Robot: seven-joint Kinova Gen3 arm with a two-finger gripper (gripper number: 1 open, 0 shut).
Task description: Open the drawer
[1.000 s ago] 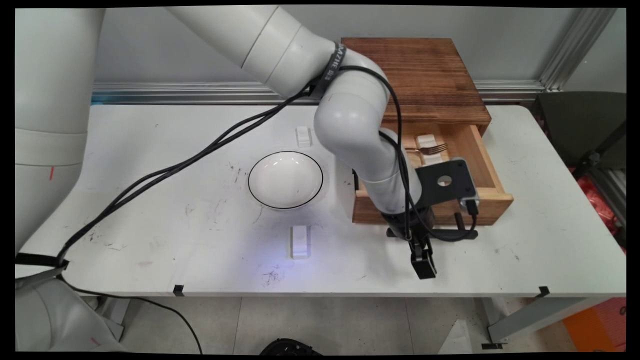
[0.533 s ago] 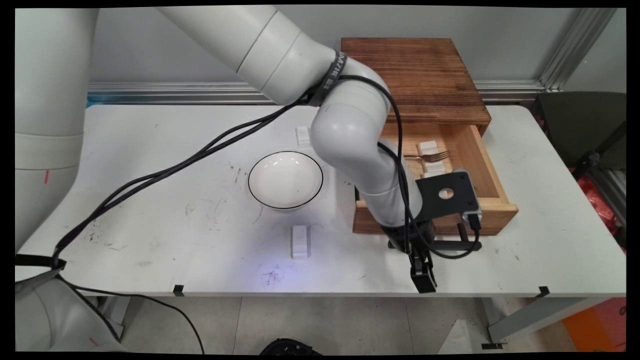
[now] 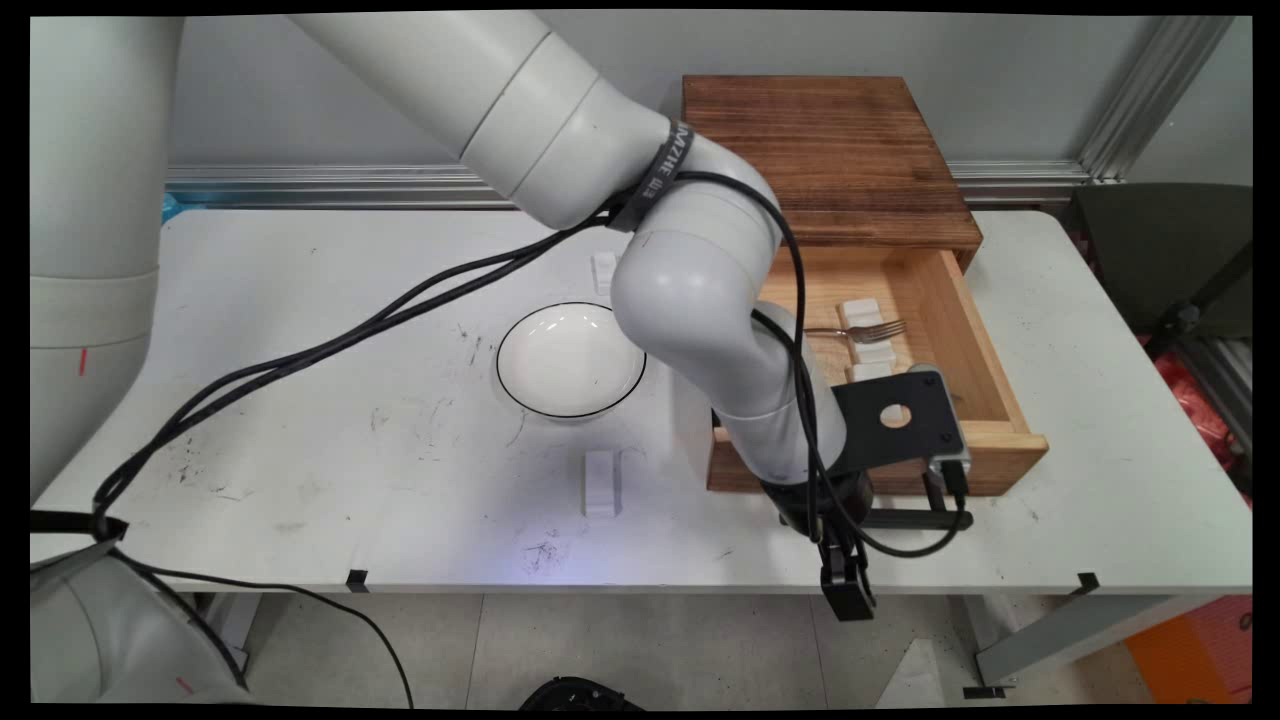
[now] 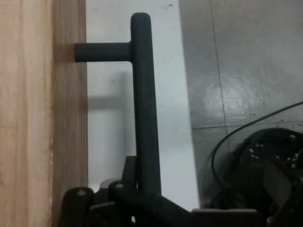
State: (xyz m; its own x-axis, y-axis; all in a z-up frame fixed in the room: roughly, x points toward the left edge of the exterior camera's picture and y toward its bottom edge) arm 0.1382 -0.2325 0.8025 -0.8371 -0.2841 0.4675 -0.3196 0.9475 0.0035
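Observation:
A wooden cabinet (image 3: 830, 150) stands at the back right of the table, and its drawer (image 3: 1000, 465) is pulled out toward the near edge. My gripper (image 3: 812, 512) is shut on the left end of the drawer's black bar handle (image 3: 910, 519). In the hand view the handle (image 4: 144, 94) runs upright beside the wooden drawer front (image 4: 28, 118), with my gripper (image 4: 142, 191) clamped round its lower end. Inside the drawer a metal fork (image 3: 865, 329) lies across small white blocks (image 3: 860, 310).
A white bowl with a black rim (image 3: 571, 360) sits left of the drawer. Two small white blocks rest on the table, one near (image 3: 600, 482) and one far (image 3: 604, 270). The table's near edge (image 3: 700, 588) runs just below the handle. Black cables (image 3: 330, 345) trail leftward.
The drawer has slid further out toward the table's near edge, with my gripper staying on its handle. The fork and blocks inside moved with it.

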